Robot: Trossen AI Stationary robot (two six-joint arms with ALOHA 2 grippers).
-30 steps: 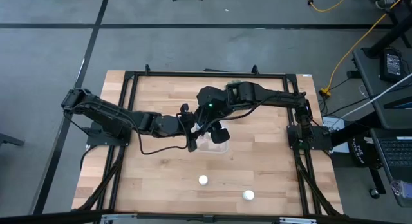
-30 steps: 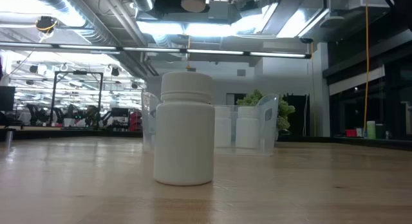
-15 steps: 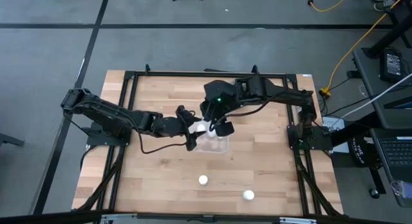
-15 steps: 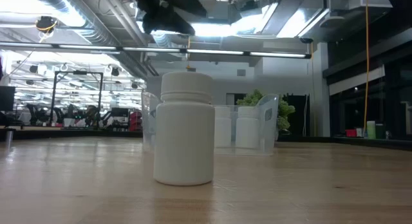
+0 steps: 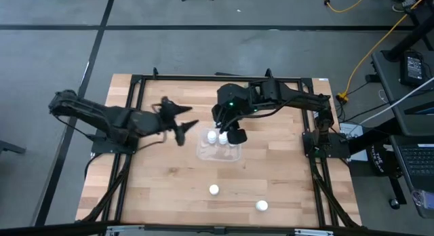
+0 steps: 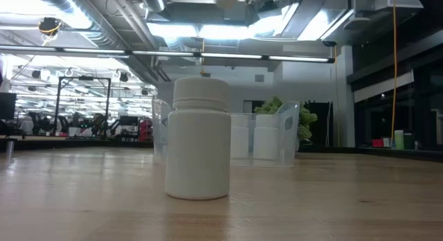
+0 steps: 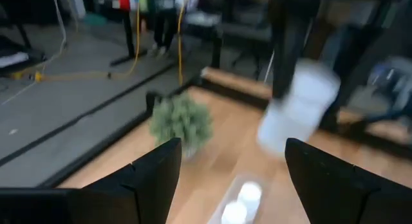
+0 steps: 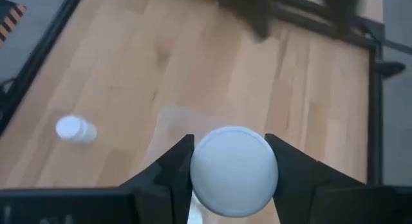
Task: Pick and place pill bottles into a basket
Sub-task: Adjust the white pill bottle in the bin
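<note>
On the worktop (image 5: 163,175) I see the clear basket (image 5: 218,151) at centre frame with two bottles inside (image 5: 218,138). My right gripper (image 5: 228,133) hovers over it, jaws clenched on a bottle (image 8: 234,169). My left gripper (image 5: 178,121) sits left of the basket, jaws released. Two bottles (image 5: 214,190) stand lower centre.

A green spiky plant (image 7: 181,123) stands on the wooden table (image 5: 163,175).
</note>
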